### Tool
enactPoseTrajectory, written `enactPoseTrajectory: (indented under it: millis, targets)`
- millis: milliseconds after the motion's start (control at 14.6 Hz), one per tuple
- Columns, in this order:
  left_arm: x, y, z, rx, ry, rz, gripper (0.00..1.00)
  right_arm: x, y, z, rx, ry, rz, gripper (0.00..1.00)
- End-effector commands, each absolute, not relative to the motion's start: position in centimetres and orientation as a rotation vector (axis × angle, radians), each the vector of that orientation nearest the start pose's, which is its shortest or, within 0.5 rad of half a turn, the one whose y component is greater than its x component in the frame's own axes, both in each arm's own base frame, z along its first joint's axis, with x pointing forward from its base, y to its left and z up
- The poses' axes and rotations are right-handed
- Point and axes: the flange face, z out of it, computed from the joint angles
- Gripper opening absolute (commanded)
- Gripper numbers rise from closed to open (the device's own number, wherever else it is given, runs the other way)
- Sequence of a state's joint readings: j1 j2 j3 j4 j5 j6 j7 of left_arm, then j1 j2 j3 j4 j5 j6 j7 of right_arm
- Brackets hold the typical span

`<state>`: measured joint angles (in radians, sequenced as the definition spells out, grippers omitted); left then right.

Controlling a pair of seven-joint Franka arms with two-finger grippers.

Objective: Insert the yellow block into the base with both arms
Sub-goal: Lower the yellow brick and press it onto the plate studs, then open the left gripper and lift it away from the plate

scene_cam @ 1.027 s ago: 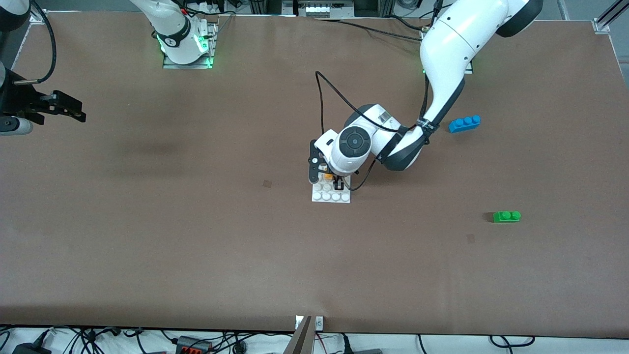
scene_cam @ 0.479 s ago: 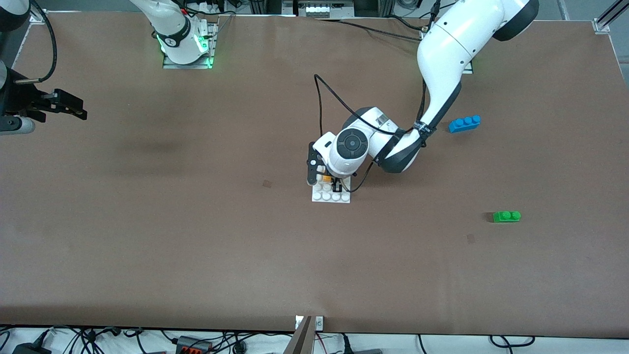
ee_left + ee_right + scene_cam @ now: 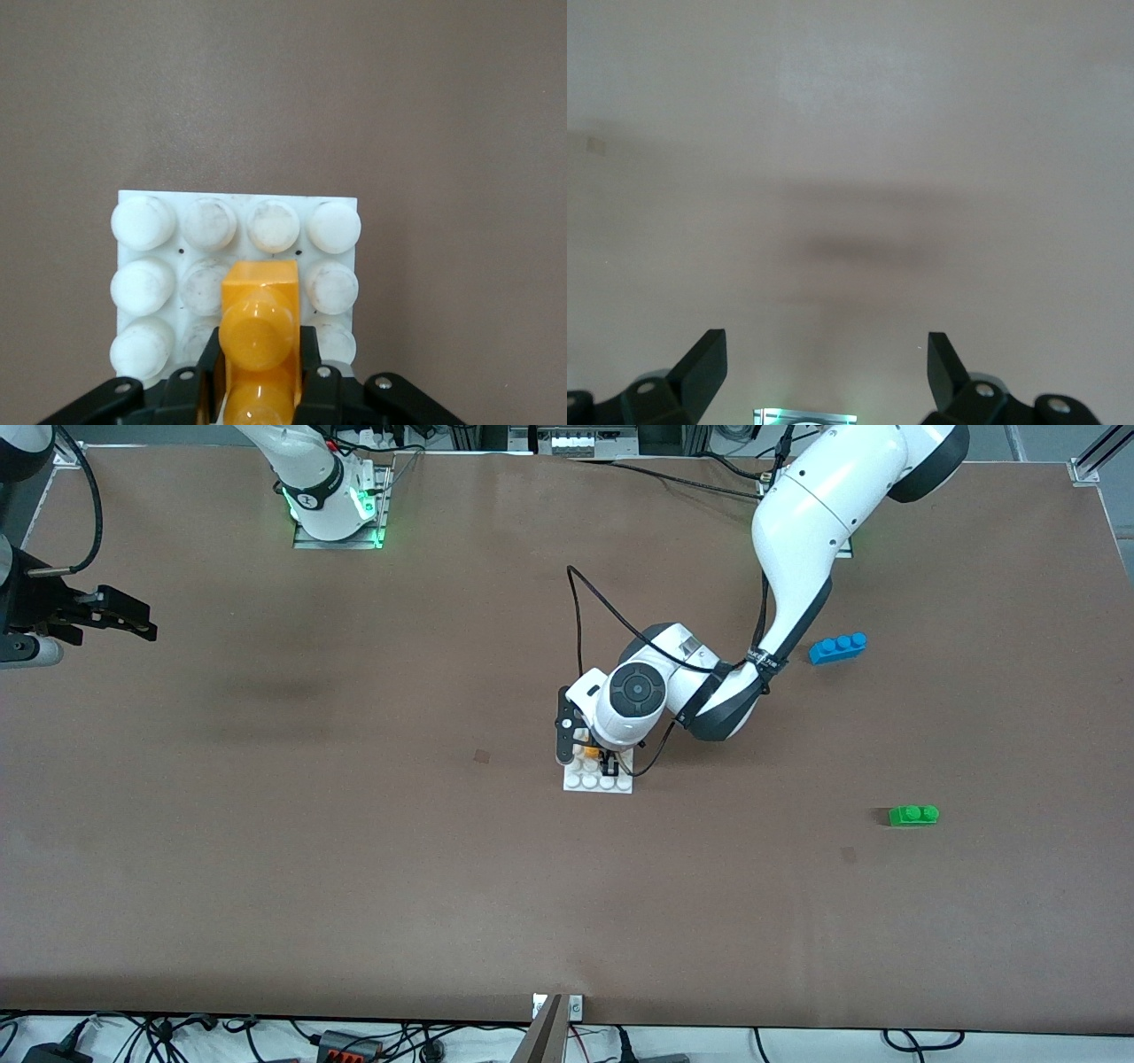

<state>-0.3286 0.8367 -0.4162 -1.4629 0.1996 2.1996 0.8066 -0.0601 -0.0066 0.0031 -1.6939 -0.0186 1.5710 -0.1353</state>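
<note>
The white base (image 3: 599, 783) lies mid-table. My left gripper (image 3: 596, 759) is low over it, shut on the yellow block (image 3: 588, 751). In the left wrist view the yellow block (image 3: 259, 323) stands between the black fingers (image 3: 205, 372), its studs facing the camera. It covers the middle studs of the base (image 3: 142, 221). I cannot tell if it is pressed down onto them. My right gripper (image 3: 124, 622) waits open and empty in the air over the right arm's end of the table. Its fingers (image 3: 700, 363) stand wide apart over bare table.
A blue three-stud brick (image 3: 837, 647) lies toward the left arm's end, farther from the camera than the base. A green two-stud brick (image 3: 913, 815) lies nearer the camera at that end. The left arm's black cable (image 3: 576, 602) loops above the table beside its wrist.
The left wrist has shifted slightly over the base, still holding the yellow block. The base has nudged a little toward the camera. The right gripper has barely moved.
</note>
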Motion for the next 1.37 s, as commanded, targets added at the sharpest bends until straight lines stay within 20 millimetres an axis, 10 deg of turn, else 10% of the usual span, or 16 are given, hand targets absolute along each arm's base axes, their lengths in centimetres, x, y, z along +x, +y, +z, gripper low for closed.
enactPoseTrajectory:
  millis: [0, 616, 821, 1300]
  targets:
    - [57.3, -44.3, 20.6, -2.339, 2.276, 0.019, 1.00, 55.0, -3.4, 57.3, -3.150, -0.116, 0.182, 1.00]
    - [59.9, -41.7, 30.8, -2.424, 2.204, 0.094, 1.00, 55.6, -3.6, 57.3, -3.155, -0.114, 0.132, 1.00]
    - [61.6, -37.3, 36.3, -2.501, 2.130, 0.100, 1.00, 55.6, -3.9, 57.4, -3.155, -0.122, 0.125, 1.00]
    - [66.6, -23.5, 39.4, -2.801, 1.893, 0.122, 1.00, 55.6, -4.8, 57.2, -3.153, -0.097, 0.132, 1.00]
